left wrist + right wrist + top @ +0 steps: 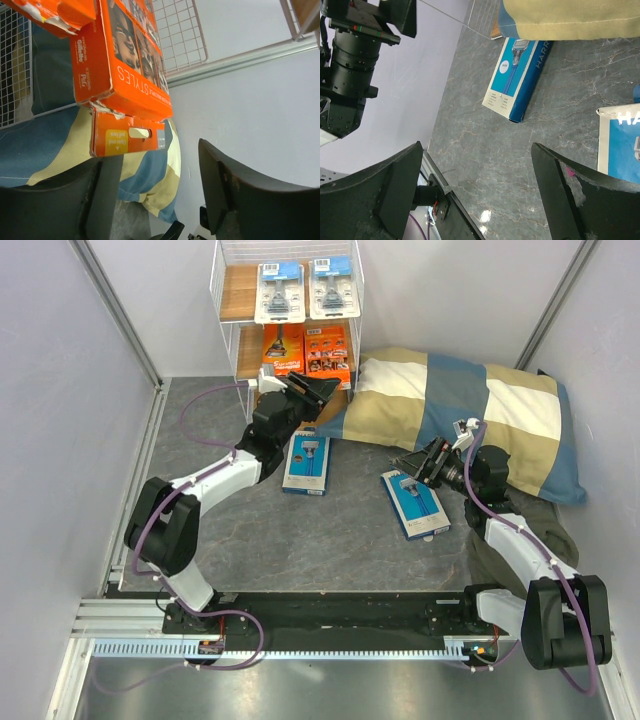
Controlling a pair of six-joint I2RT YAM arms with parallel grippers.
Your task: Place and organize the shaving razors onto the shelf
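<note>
I see two clear packs (280, 292) (332, 287) on the shelf's (238, 290) top tier and two orange packs (283, 348) (327, 352) one tier down. My left gripper (318, 390) is just before that tier. Two blue boxes (306, 462) (415, 504) lie on the surface (340, 540) before the shelf.

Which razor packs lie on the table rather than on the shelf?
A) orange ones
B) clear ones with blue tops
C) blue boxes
C: the blue boxes lie flat on the table; the orange packs and clear packs sit on the shelf.

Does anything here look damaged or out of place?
Yes. The orange razor pack by the left claw has torn, ragged cardboard around its hang tab. Two blue razor boxes lie on the table, off the shelf.
</note>
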